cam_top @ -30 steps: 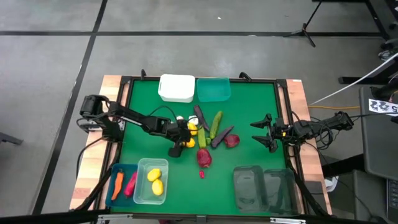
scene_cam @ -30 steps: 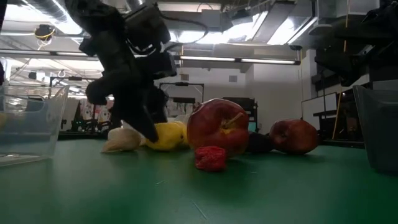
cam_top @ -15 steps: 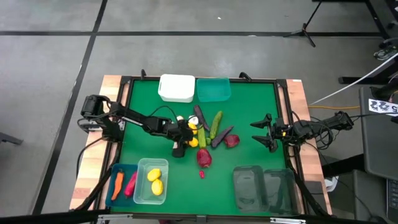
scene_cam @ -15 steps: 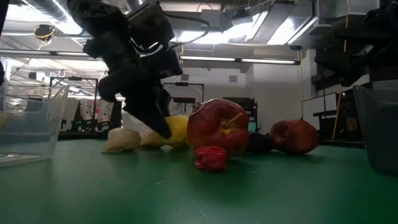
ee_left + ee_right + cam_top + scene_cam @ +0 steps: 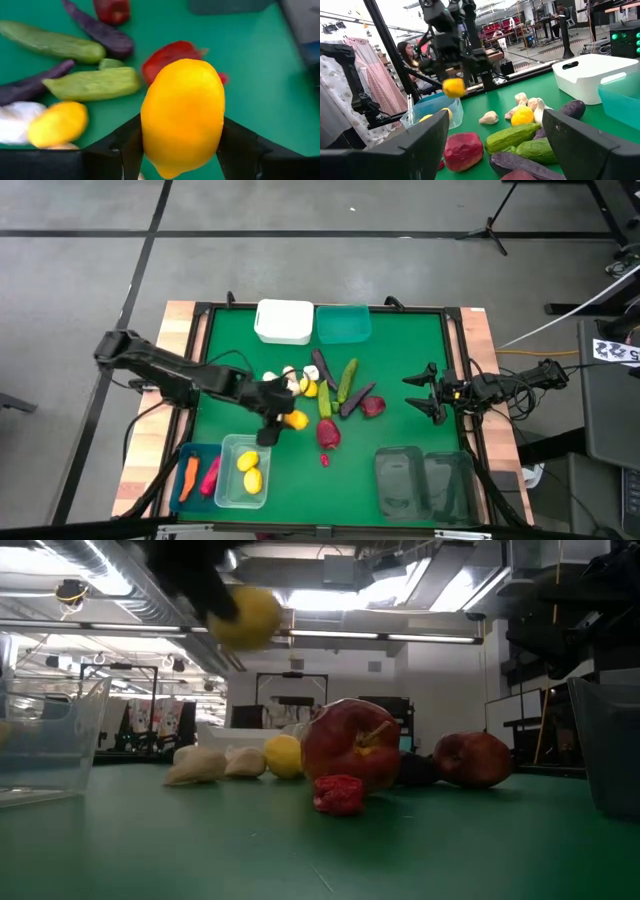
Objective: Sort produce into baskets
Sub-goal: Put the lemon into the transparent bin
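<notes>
Lemon (image 5: pixel 182 116) held clamped in the left gripper (image 5: pixel 278 420), lifted clear of the green counter (image 5: pixel 400 370) — right gripper (image 5: pixel 421 393) waits at the counter's edge, jaws spread wide.

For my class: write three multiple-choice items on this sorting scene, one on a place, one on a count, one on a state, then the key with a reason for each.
1. Where is the white basket?
A. at the table's far edge, beside the teal basket
B. between the two dark bins
C. under the right arm

2. How many lemons lie in the clear pale green basket?
A. none
B. two
C. five

3. What is the left tool doing?
A. resting open on the table
B. holding a lemon clear of the table
C. gripping a cucumber

Key: 1 A, the high view shows them side by side. 2 B, two yellow shapes show inside. 3 B, the low view shows the lemon in the air, and the left wrist view shows it between the fingers.
</notes>
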Robot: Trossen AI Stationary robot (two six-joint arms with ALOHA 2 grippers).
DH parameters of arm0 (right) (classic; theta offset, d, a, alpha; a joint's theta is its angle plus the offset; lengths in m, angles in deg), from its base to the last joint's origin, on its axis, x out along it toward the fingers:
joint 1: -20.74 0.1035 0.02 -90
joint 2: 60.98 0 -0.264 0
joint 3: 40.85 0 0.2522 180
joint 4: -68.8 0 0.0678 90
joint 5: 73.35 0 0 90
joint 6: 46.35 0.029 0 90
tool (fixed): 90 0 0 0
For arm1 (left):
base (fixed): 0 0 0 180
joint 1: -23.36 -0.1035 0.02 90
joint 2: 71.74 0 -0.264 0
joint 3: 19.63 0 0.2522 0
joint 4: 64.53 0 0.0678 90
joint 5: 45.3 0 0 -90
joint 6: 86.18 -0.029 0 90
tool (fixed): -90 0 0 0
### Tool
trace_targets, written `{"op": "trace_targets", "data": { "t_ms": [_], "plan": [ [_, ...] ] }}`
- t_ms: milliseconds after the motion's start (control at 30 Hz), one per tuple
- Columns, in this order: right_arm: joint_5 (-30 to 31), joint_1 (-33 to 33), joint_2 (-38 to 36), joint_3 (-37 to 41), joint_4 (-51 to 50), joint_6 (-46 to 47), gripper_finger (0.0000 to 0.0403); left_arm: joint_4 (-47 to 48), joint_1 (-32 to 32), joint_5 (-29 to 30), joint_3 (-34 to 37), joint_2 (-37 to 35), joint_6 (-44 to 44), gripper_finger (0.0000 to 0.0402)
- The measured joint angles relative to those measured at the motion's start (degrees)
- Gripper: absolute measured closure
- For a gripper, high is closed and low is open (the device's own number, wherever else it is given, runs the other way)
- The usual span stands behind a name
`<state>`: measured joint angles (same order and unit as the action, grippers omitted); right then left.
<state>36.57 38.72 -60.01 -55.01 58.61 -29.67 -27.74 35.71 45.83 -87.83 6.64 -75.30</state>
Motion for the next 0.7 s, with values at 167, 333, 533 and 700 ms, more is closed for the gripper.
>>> {"op": "trace_targets", "data": {
  "t_ms": [167, 333, 533, 700],
  "plan": [
    [0.02, -0.02, 0.02, -0.02, -0.02, -0.22, 0.0081, 3.19, 7.59, 0.15, 0.0, -4.36, 10.56, 0.0201],
    [0.04, 0.0, -0.01, -0.02, -0.02, -0.41, 0.0081, 5.65, 16.81, 0.13, 0.0, -4.69, 22.32, 0.0201],
    [0.08, 0.0, 0.02, 0.0, -0.02, -0.42, 0.0081, 11.82, 26.03, 0.53, 0.0, -4.38, 40.25, 0.0201],
    [0.13, 0.0, -0.01, 0.0, -0.01, -0.42, 0.0081, 16.19, 31.57, 2.34, 0.0, -4.36, 49.01, 0.0201]
  ]
}}
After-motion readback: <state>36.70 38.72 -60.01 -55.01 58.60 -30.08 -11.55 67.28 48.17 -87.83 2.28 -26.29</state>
